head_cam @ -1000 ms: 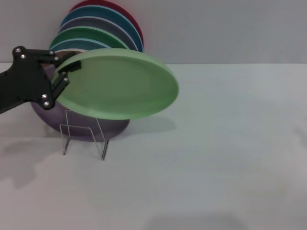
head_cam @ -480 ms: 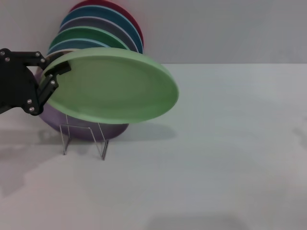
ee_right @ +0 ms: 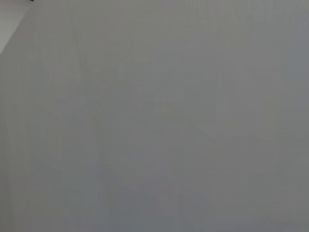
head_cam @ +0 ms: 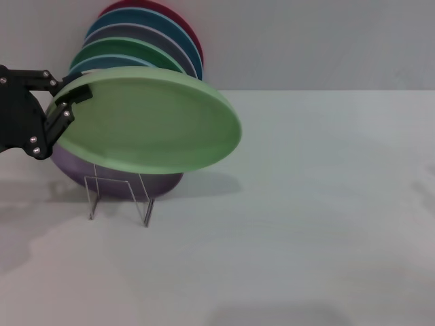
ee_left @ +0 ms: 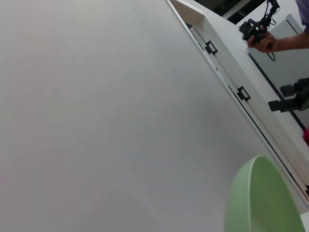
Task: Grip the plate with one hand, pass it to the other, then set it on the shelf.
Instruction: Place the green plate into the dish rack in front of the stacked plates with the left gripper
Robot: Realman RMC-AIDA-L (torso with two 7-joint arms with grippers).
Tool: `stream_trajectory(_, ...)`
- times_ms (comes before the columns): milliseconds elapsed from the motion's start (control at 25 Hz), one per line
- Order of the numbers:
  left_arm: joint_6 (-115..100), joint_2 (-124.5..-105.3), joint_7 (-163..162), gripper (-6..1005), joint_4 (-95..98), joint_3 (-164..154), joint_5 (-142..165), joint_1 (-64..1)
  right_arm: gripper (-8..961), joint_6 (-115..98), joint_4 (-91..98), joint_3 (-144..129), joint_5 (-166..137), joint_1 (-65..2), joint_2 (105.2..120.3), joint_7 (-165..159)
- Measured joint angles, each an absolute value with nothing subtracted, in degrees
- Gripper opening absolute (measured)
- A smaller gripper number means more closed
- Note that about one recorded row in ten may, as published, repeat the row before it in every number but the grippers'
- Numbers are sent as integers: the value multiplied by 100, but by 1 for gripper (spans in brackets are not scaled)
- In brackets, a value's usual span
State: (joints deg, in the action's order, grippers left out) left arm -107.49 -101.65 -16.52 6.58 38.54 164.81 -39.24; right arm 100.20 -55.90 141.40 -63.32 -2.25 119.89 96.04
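Observation:
In the head view my left gripper is shut on the left rim of the pale mint-green plate. It holds the plate tilted, in the air, above the front of the thin wire shelf. The plate's edge also shows in the left wrist view. The shelf holds several upright plates behind it, among them a lavender plate and a darker green plate. My right gripper is out of view; the right wrist view shows only a plain grey surface.
The white table stretches to the right and front of the shelf. A grey wall stands behind it. In the left wrist view a person's hand holding a device shows far off.
My left gripper has moved left with the plate. The plate has shifted left and now covers more of the stacked plates on the shelf.

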Motion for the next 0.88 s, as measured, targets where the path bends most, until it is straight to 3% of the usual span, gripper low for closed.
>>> stream_trajectory(880, -10467, -10055, -1565, 160, 910, 3302, 16494, -4305, 607, 10019, -5617, 13773, -6117, -139, 11988, 9648)
